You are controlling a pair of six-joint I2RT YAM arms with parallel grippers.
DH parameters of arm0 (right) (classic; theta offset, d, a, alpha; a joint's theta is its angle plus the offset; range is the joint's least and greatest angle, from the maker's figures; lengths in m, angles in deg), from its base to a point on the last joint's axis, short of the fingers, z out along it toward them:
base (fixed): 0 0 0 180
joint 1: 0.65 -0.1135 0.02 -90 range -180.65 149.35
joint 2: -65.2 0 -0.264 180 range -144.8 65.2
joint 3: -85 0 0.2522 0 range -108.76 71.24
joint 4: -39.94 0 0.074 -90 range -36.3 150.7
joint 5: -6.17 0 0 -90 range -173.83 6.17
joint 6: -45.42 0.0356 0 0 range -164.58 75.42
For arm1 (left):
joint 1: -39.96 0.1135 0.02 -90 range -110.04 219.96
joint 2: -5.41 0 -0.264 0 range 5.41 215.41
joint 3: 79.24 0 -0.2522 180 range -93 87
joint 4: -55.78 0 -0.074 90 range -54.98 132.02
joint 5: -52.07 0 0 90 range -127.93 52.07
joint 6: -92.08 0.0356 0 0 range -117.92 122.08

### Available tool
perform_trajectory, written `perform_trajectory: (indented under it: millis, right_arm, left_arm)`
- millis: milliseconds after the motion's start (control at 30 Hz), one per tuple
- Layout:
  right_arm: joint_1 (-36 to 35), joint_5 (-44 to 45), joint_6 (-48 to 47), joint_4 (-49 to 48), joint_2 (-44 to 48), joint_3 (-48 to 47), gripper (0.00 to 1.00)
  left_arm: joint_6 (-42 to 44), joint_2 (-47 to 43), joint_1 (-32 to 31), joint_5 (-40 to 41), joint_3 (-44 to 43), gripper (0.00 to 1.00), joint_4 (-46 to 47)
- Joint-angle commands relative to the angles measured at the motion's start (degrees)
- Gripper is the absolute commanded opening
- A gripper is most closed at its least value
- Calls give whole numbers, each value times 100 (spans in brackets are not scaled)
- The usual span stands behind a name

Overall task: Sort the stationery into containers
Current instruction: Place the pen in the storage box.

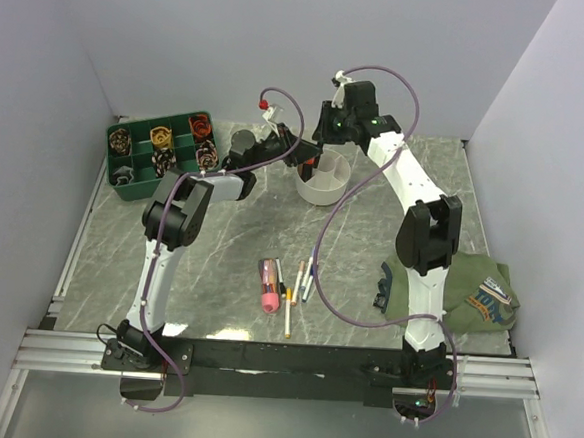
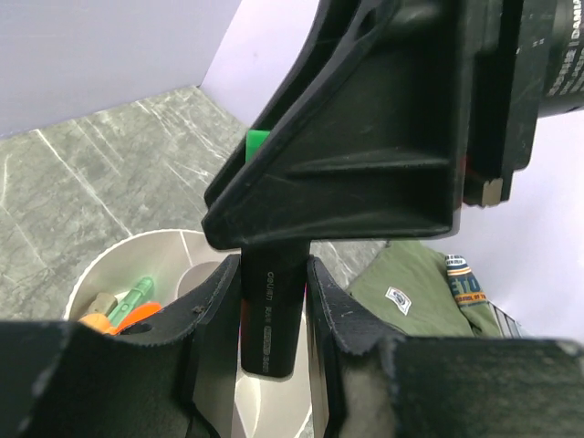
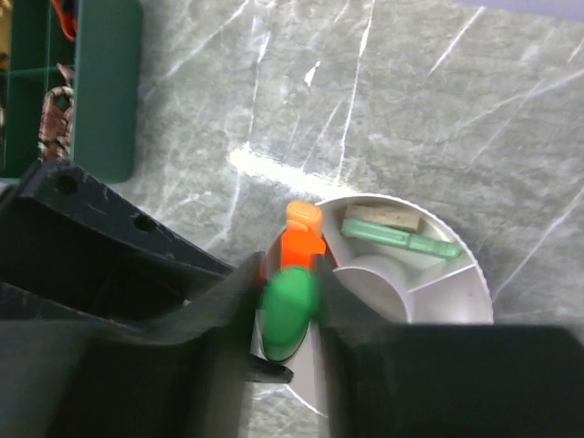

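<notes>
Over bowl (image 1: 319, 193) | green-capped marker (image 2: 269, 319) between left fingers (image 2: 214, 324) | cap (image 3: 289, 310) between right fingers (image 3: 228, 315)

Lighting/quality check: even, diffuse light from above, some glare on the tabletop.
Top view is bright and sharp, with only soft shadows under the arms on the tabletop (image 1: 230, 245). Left wrist view: left end effector (image 2: 271, 269) sits close to the lens, dark, with a soft near edge, yet the print on the green-capped marker (image 2: 269, 328) reads sharp. Right wrist view: right end effector (image 3: 290, 292) and the marker's cap are blurred, blacks crushed; bowl (image 3: 467, 258) and tabletop veining behind are in focus — one pale bright streak on the stone.
</notes>
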Motion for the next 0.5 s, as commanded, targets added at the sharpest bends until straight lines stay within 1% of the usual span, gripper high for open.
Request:
perform_trajectory:
  millis: [0, 33, 67, 100, 133, 200, 233, 300, 333, 400, 433, 467]
  right_arm:
    - [-49, 136, -34, -44, 151, -124, 21]
    - [-66, 136, -52, -36, 160, -106, 15]
    - [-58, 145, -87, -36, 169, -89, 3]
    - [-67, 180, -96, -53, 204, -71, 0]
    - [-58, 180, -105, -97, 221, -62, 0]
    - [-58, 145, -166, -158, 248, -62, 0]
    - [-67, 102, -184, -237, 257, -71, 0]
    - [-67, 14, -228, -317, 265, -36, 0]
    - [-58, -187, -245, -421, 274, -36, 0]
    - [-58, -355, -254, -536, 222, -79, 0]
    - [-58, -539, -245, -606, 204, -132, 0]
    - [-49, -619, -237, -633, 187, -185, 0]
  left_arm:
    - [155, -486, -38, 91, 35, 3, 114]
    - [173, -486, -38, 82, 44, 3, 88]
    - [199, -504, -38, 82, 70, 4, 10]
    - [269, -539, -38, 82, 79, 4, -61]
    - [313, -565, -29, 56, 88, 6, -175]
    - [541, -696, -11, 12, 140, 17, -508]
    - [621, -741, 6, -49, 167, 28, -614]
    - [849, -986, 85, -137, 298, 38, -1043]
    - [920, -1100, 120, -224, 368, 47, -1150]
    - [1060, -1529, 296, -339, 711, 56, -1309]
    - [1122, -1697, 366, -392, 964, 72, -1475]
    - [1201, -1856, 506, -497, 1080, 84, -1607]
